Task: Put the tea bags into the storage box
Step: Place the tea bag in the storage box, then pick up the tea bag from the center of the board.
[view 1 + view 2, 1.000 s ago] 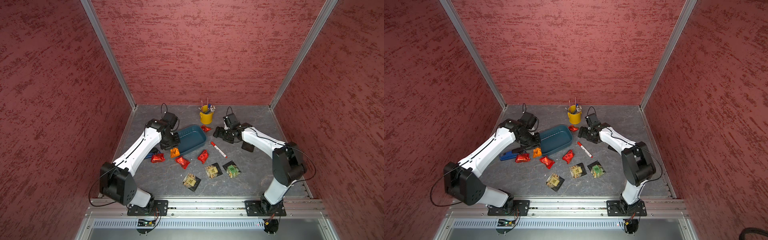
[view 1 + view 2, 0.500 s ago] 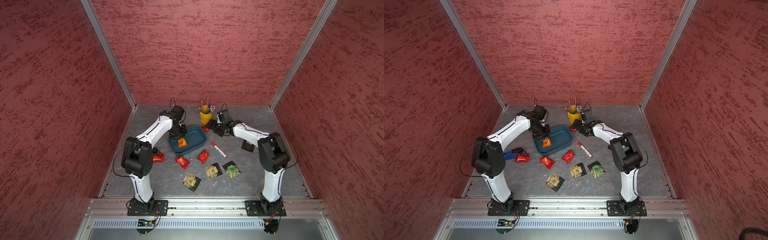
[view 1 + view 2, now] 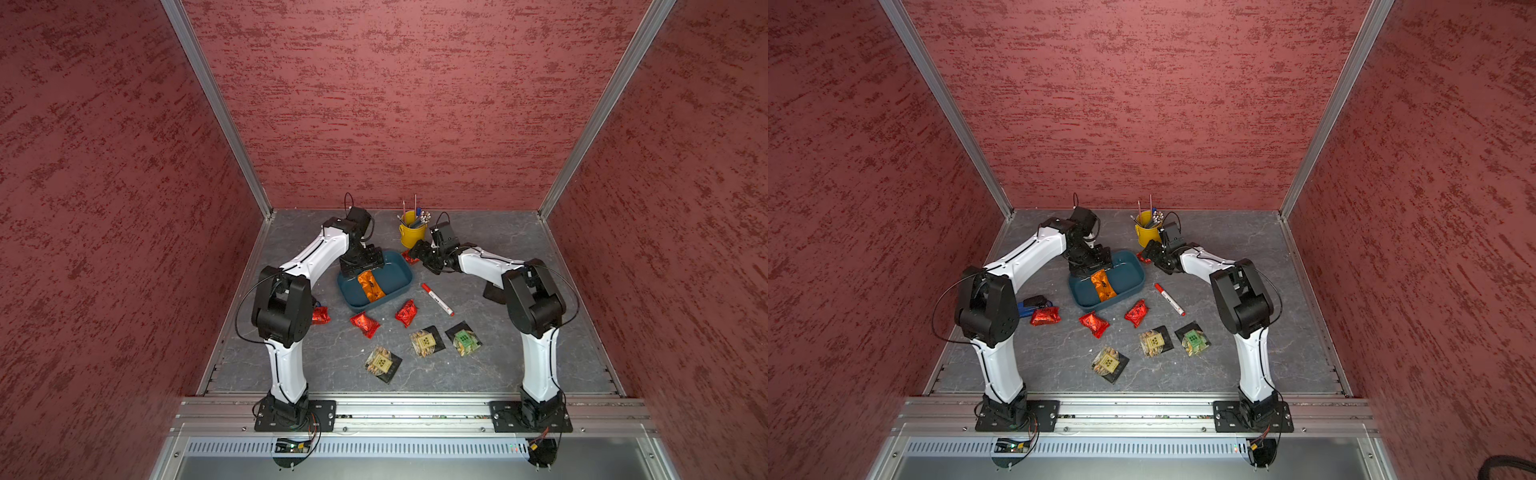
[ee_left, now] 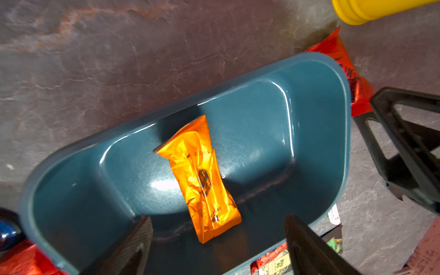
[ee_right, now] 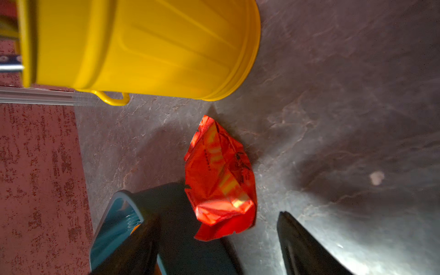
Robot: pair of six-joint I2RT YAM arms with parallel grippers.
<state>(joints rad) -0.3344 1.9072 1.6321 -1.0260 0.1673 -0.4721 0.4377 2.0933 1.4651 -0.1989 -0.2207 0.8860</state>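
Left tool (image 4: 216, 219): you've got it over the storage box (image 4: 262, 114), fingers spread wide, pinching nothing.
Orange tea bag (image 4: 202, 181): loose on the box floor. In the left wrist view its end sits between the two fingers, touching neither.
Storage box: on the bench (image 3: 478, 374), set at an angle, near the yellow bucket (image 3: 411, 237). The orange packet is the only one inside.
Right tool (image 5: 223, 200): low at the box's far corner, fingers apart, one on each side of the far red tea bag (image 5: 219, 181). Neither finger touches the foil.
Far red tea bag: on the bench between bucket and box corner, outside the box.
More red foil: left red packet (image 3: 1045, 317), middle red packet (image 3: 364, 324) and right red packet (image 3: 406, 312), all on the bench off the box's near side.
Sachets: tan-label sachet (image 3: 383, 363), second tan-label sachet (image 3: 424, 343) and green-label sachet (image 3: 464, 341), nearer the arm bases.
Marker (image 3: 437, 299): flat on the bench, between the box and your right arm.
Blue object (image 3: 1022, 311): just beside the left red packet, partly hidden by the left arm.
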